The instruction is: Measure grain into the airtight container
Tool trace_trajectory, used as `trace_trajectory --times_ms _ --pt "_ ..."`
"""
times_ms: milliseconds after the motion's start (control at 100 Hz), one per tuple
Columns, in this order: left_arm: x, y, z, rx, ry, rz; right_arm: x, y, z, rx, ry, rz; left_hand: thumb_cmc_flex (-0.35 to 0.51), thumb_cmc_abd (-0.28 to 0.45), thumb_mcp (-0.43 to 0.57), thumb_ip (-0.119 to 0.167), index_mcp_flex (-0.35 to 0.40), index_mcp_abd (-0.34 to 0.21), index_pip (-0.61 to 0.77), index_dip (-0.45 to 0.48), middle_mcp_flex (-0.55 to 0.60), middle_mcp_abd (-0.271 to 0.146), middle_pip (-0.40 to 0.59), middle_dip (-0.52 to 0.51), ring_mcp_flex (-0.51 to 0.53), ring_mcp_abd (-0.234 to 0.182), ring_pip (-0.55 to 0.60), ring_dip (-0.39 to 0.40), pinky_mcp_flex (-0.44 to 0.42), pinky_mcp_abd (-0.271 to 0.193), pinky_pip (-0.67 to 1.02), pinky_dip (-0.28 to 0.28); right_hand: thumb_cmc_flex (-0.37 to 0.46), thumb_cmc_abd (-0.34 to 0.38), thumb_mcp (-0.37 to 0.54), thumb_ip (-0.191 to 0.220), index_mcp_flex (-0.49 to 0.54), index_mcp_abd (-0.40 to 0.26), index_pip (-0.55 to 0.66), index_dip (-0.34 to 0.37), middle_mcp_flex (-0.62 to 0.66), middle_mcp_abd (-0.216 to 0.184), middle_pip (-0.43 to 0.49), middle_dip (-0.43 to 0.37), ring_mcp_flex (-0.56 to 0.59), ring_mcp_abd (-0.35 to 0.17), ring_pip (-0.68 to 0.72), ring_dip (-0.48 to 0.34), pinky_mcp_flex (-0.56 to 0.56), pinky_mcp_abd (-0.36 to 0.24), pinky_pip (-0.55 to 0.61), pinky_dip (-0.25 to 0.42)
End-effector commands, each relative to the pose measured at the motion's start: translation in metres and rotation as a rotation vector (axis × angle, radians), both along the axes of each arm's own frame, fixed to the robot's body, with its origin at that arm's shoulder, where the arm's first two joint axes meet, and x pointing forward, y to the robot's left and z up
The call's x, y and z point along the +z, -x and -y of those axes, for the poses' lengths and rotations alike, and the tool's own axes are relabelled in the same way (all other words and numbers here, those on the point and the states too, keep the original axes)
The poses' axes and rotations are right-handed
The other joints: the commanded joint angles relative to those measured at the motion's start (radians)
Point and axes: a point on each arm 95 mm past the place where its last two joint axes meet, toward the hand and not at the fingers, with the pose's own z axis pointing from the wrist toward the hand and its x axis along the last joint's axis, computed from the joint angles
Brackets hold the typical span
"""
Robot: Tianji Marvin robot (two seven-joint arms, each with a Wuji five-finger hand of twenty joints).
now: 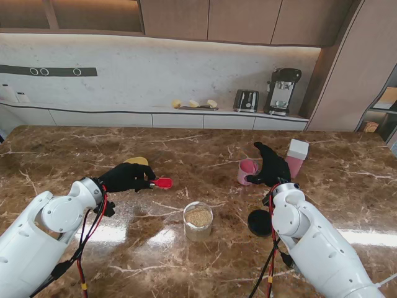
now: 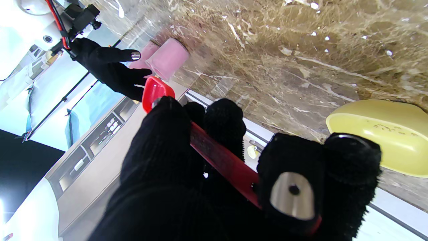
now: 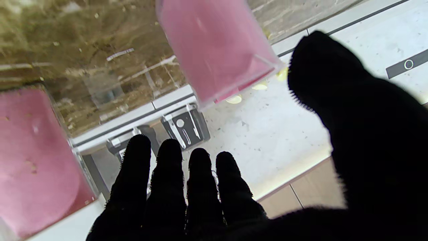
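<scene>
Marble table (image 1: 124,248), brown with pale veins. Contents, near to far:

1. Black round lid (image 1: 259,222), flat on the table, right of centre, just beside the right forearm.
2. Glass jar (image 1: 198,221), open, upright, near the centre and nearest to me; grain fills the lower part. Well apart from both hands.
3. Left hand (image 1: 127,177), black glove, left of centre, fingers curled tight round the handle of item 4. Left wrist view confirms the handle clamped between thumb and fingers.
4. Red scoop (image 1: 162,182), bowl projecting to the right of the left hand, above the table. Whether it holds grain cannot be told.
5. Yellow bowl (image 2: 381,134), on the table just behind the left hand, mostly hidden by it in the stand view.
6. Right hand (image 1: 271,166), black glove, right of centre, fingers straight and apart, holding nothing; right wrist view shows 4 fingers side by side, thumb spread wide.
7. Pink cup (image 1: 247,170), upright, open, just left of the right hand; contact cannot be told.
8. Pink container with white lid (image 1: 296,156), upright, just right of and behind the right hand.
</scene>
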Motion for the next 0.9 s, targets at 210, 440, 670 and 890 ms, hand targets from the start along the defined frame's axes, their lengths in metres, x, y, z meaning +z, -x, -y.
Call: trace_trajectory --times_ms 210,440,670,890 --pt "-0.001 0.002 0.001 0.003 -0.004 -0.01 -0.023 -0.005 0.006 -0.002 -0.057 -0.084 0.023 0.015 0.088 0.045 0.064 -0.132 0.046 0.05 0.048 -0.044 0.027 0.014 0.048 0.027 0.053 -0.001 0.001 -0.014 0.069 -0.007 0.039 -0.059 0.056 -0.032 -0.052 0.015 -0.019 0.022 -0.043 -0.003 -0.002 -0.02 -0.01 -0.054 -0.013 -0.039 0.016 -0.04 -0.019 -0.021" --pt "0.0 0.003 0.002 0.006 -0.004 -0.01 -0.033 -0.009 0.007 -0.029 -0.088 -0.114 0.022 0.016 0.09 0.045 0.064 -0.134 0.046 0.052 0.05 -0.045 0.026 0.014 0.047 0.027 0.053 -0.002 0.0 -0.014 0.068 -0.007 0.065 -0.036 0.053 -0.03 -0.045 0.016 -0.009 0.039 -0.02 -0.007 0.009 -0.028 0.03 -0.056 -0.007 -0.041 0.018 0.012 0.007 -0.004" --pt "0.0 0.003 0.003 0.006 -0.004 -0.014 -0.042 -0.01 0.006 -0.05 -0.131 -0.162 0.021 0.017 0.091 0.044 0.064 -0.135 0.044 0.054 0.05 -0.047 0.025 0.015 0.047 0.028 0.053 -0.002 -0.001 -0.014 0.068 -0.007 0.068 -0.019 0.04 -0.026 -0.022 0.013 0.003 0.052 0.002 -0.007 0.015 -0.02 0.041 -0.037 0.006 -0.011 -0.036 0.081 0.015 0.049" --pt "0.0 0.003 0.003 0.007 -0.006 -0.012 -0.049 -0.012 0.004 -0.06 -0.193 -0.207 0.02 0.017 0.092 0.044 0.063 -0.135 0.043 0.056 0.05 -0.047 0.025 0.015 0.047 0.029 0.052 -0.002 -0.001 -0.014 0.068 -0.007 0.068 0.002 0.022 -0.022 0.017 -0.011 0.027 0.07 0.006 -0.003 0.01 0.001 0.023 -0.001 0.019 0.03 -0.065 0.091 -0.012 0.091"
